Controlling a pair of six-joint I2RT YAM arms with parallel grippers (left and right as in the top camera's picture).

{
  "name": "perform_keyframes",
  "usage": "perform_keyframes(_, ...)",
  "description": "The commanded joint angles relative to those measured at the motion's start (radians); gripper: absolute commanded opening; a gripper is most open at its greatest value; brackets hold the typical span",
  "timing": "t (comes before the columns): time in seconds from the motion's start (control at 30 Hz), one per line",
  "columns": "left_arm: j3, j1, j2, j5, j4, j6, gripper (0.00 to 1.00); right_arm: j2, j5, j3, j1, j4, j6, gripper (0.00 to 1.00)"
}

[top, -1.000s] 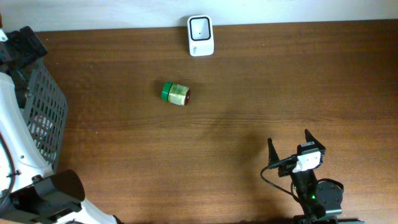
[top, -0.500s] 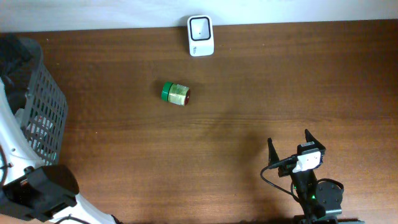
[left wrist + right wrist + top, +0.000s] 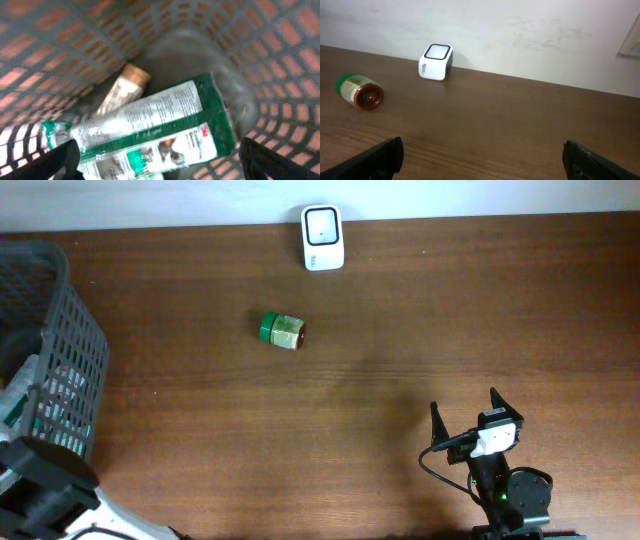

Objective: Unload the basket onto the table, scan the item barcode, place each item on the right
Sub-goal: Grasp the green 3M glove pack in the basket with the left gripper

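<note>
Though blurry, likely packet in basket

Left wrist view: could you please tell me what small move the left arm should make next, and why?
Probably lower the left claw straight down onto the green-and-white packet, then close. The claw is open and hangs above the packet inside the basket. The packet lies on top, partly over a tube, and sits between the fingertips. Nothing is held for scanning yet.
</note>
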Motion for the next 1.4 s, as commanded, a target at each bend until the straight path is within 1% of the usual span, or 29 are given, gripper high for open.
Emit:
perform_keyframes(0.0, -0.159, 0.006, 0.01, 0.126, 0.063, 0.309, 0.99, -0.004, 0.008, -0.007, 0.001, -0.002, -0.01, 0.98)
perform_keyframes(0.07, -0.268, 0.006, 0.013, 0.125, 0.15, 0.418, 0.99, -0.004, 0.008, -0.007, 0.001, -0.002, -0.01, 0.98)
perform_keyframes(0.1, -0.326, 0.007, 0.021, 0.125, 0.22, 0.452, 0.99, -0.004, 0.008, -0.007, 0.001, -0.002, -0.01, 0.98)
perform_keyframes(0.17, -0.362, 0.007, 0.053, 0.116, 0.288, 0.515, 0.99, -0.004, 0.008, -0.007, 0.001, -0.002, -0.01, 0.98)
perform_keyframes(0.2, -0.362, 0.007, 0.073, 0.103, 0.308, 0.567, 0.99, -0.004, 0.008, -0.007, 0.001, -0.002, -0.01, 0.98)
perform_keyframes(0.23, -0.362, 0.007, 0.091, 0.061, 0.327, 0.616, 0.99, -0.004, 0.008, -0.007, 0.001, -0.002, -0.01, 0.98)
perform_keyframes(0.27, -0.362, 0.007, 0.104, 0.016, 0.334, 0.628, 0.99, -0.004, 0.008, -0.007, 0.001, -0.002, -0.01, 0.98)
perform_keyframes(0.33, -0.362, 0.01, 0.147, 0.009, 0.311, 0.676, 0.99, -0.004, 0.008, -0.007, 0.001, -0.002, -0.01, 0.98)
perform_keyframes(0.47, -0.362, 0.006, 0.2, 0.012, 0.302, 0.675, 0.98, -0.004, 0.008, -0.007, 0.001, -0.002, -0.01, 0.98)
perform_keyframes(0.53, -0.362, 0.006, 0.202, 0.013, 0.301, 0.675, 0.71, -0.004, 0.008, -0.007, 0.001, -0.002, -0.01, 0.98)
perform_keyframes(0.57, -0.362, 0.006, 0.202, 0.017, 0.296, 0.675, 0.64, -0.004, 0.008, -0.007, 0.001, -0.002, -0.01, 0.98)
perform_keyframes(0.6, -0.362, 0.006, 0.202, 0.025, 0.292, 0.674, 0.55, -0.004, 0.008, -0.007, 0.001, -0.002, -0.01, 0.98)
perform_keyframes(0.63, -0.362, 0.006, 0.202, 0.027, 0.288, 0.675, 0.2, -0.004, 0.008, -0.007, 0.001, -0.002, -0.01, 0.98)
perform_keyframes(0.67, -0.362, 0.006, 0.201, 0.027, 0.288, 0.675, 0.0, -0.004, 0.008, -0.007, 0.001, -0.002, -0.01, 0.98)
perform_keyframes(0.77, -0.296, 0.006, 0.191, 0.027, 0.25, 0.659, 0.0, -0.004, 0.008, -0.007, 0.001, -0.002, -0.01, 0.98)
perform_keyframes(0.87, -0.175, 0.006, 0.119, 0.028, 0.211, 0.569, 0.0, -0.004, 0.008, -0.007, 0.001, -0.002, -0.01, 0.98)
perform_keyframes(0.97, -0.165, 0.006, 0.052, 0.035, 0.153, 0.541, 0.0, -0.004, 0.008, -0.007, 0.001, -0.002, -0.01, 0.98)
perform_keyframes(1.03, -0.166, 0.011, 0.051, 0.046, 0.08, 0.539, 0.0, -0.004, 0.008, -0.007, 0.001, -0.002, -0.01, 0.98)
perform_keyframes(1.1, -0.167, 0.011, 0.051, 0.063, 0.044, 0.533, 0.0, -0.004, 0.008, -0.007, 0.001, -0.002, -0.01, 0.98)
perform_keyframes(1.13, -0.167, 0.011, 0.051, 0.066, 0.044, 0.533, 0.1, -0.004, 0.008, -0.007, 0.001, -0.002, -0.01, 0.98)
perform_keyframes(1.17, -0.167, 0.011, 0.051, 0.066, 0.05, 0.533, 0.42, -0.004, 0.008, -0.007, 0.001, -0.002, -0.01, 0.98)
perform_keyframes(1.2, -0.167, 0.013, 0.051, 0.066, 0.053, 0.533, 0.61, -0.004, 0.008, -0.007, 0.001, -0.002, -0.01, 0.98)
perform_keyframes(1.23, -0.167, 0.014, 0.051, 0.07, 0.07, 0.524, 0.97, -0.004, 0.008, -0.007, 0.001, -0.002, -0.01, 0.98)
perform_keyframes(1.27, -0.167, 0.016, 0.051, 0.07, 0.081, 0.504, 0.99, -0.004, 0.008, -0.007, 0.001, -0.002, -0.01, 0.98)
perform_keyframes(1.37, -0.17, 0.029, 0.052, 0.073, 0.102, 0.484, 0.99, -0.004, 0.008, -0.007, 0.001, -0.002, -0.01, 0.98)
